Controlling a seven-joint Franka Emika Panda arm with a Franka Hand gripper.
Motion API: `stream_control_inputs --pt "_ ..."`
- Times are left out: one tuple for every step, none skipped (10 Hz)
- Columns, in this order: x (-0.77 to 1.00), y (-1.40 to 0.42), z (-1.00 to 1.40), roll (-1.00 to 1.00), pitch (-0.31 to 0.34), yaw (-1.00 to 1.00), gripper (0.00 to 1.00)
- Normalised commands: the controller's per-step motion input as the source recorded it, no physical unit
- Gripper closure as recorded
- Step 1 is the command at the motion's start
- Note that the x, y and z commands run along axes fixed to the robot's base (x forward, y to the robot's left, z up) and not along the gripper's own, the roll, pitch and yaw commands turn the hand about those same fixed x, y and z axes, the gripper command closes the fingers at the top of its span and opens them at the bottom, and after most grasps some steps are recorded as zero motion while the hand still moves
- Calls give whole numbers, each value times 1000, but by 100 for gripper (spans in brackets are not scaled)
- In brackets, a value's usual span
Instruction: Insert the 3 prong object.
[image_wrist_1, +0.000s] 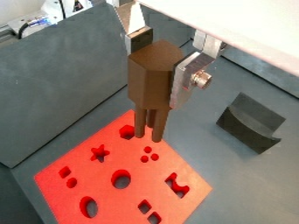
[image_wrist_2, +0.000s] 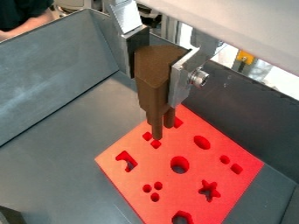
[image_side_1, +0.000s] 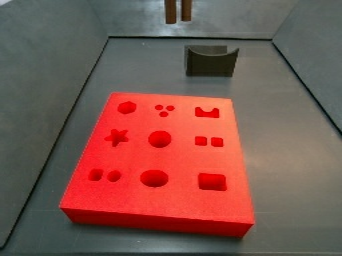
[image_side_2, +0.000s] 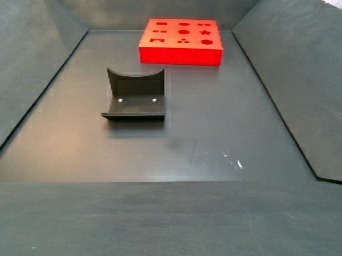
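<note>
Above the red board (image_wrist_1: 122, 171), the fingers (image_wrist_1: 187, 80) clamp the 3 prong object (image_wrist_1: 149, 83), prongs downward.

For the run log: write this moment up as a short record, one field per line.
gripper: gripper above the red board, shut on the 3 prong object
held piece: 3 prong object, brown block, prongs pointing down, not yet in any hole
target: red board with cut-out shapes, flat on the floor
three-hole cut-out: small cluster in the board's top face, unfilled
other item: dark grey curved block, apart from the board
</note>
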Motion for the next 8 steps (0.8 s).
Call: stream_control_inputs --pt "0 0 0 -19 0 0 100" --pt "0 0 0 -9 0 0 100" --pt "0 34 0 0 0 0 100" --pt "0 69 0 0 0 0 100" --pt "0 34 -137 0 0 0 100" --pt "80 0 -209 144 0 17 100" --pt "326 0 -280 423 80 0 100" --pt "463 -69 -149 500 79 -140 100"
